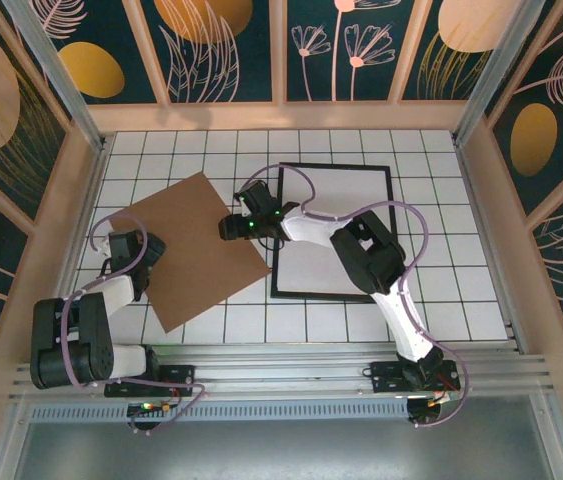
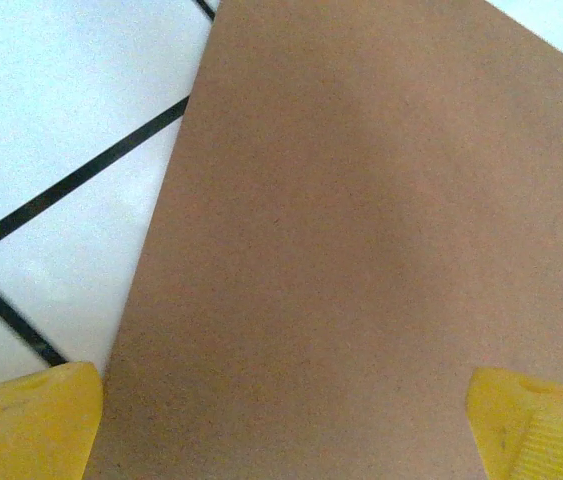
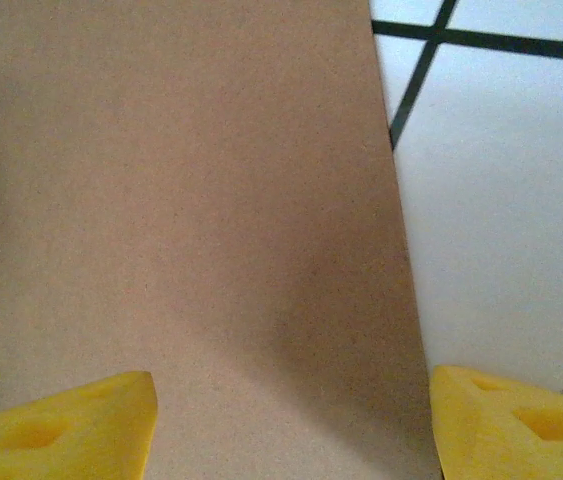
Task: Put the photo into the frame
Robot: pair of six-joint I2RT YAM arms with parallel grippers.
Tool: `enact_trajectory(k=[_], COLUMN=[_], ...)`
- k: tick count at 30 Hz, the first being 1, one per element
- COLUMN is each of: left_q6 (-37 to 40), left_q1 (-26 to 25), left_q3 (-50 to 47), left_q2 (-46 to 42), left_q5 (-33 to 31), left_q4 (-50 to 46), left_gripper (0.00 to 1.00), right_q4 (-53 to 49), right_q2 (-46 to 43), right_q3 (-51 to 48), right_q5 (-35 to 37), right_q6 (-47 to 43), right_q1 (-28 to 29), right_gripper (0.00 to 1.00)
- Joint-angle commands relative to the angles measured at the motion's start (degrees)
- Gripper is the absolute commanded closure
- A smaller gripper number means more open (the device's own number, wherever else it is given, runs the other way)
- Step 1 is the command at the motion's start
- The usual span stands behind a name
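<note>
Your left gripper (image 1: pixel 126 245) and right gripper (image 1: pixel 237 226), both spread, flank the flat brown rectangular backing board (image 1: pixel 196 250). Likely a shared lift.

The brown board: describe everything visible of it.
The brown board is a plain, thin rectangle, matte like fibreboard, unmarked. It lies flat on the tiled table, turned diagonally, left of the black frame; its right corner reaches the rim. The open left gripper hangs over its left edge, the open right gripper over its right edge.
</note>
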Motion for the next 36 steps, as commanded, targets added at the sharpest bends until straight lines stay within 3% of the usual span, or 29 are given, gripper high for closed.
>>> enact_trajectory(k=[1,8,16,23,31,36], left_q6=[-1.8,-3.87,-4.55,-4.57,-5.96,-7.53], left_q1=[-1.14,-1.14,-1.14,-1.14,-1.09,-1.14], left_q3=[-0.77,0.15,0.95,0.56,-0.93,-3.02], left_q2=[2.55,6.91,10.63,11.13,9.9,7.5], left_q5=[13.85,16.29,16.07,16.95,19.55,21.16], left_q4=[2.5,7.48,10.73,11.75,13.14,14.11], left_gripper=[0.08,0.07,0.07,0.06,0.06,0.06], right_q4=[3.99,15.77,19.43,30.65,40.32,47.37], right_q2=[-3.21,-7.42,-10.95,-15.08,-17.15,-18.59], right_q3=[-3.84,-10.85,-13.67,-20.46,-24.53,-27.44], right_q5=[-7.48,-16.01,-24.09,-28.59,-28.82,-24.21], right_q6=[5.6,14.42,15.78,21.67,26.7,33.0], right_q1=[0.57,-1.66,-2.77,-3.81,-3.9,-3.66], right_gripper=[0.29,0.35,0.45,0.5,0.5,0.47])
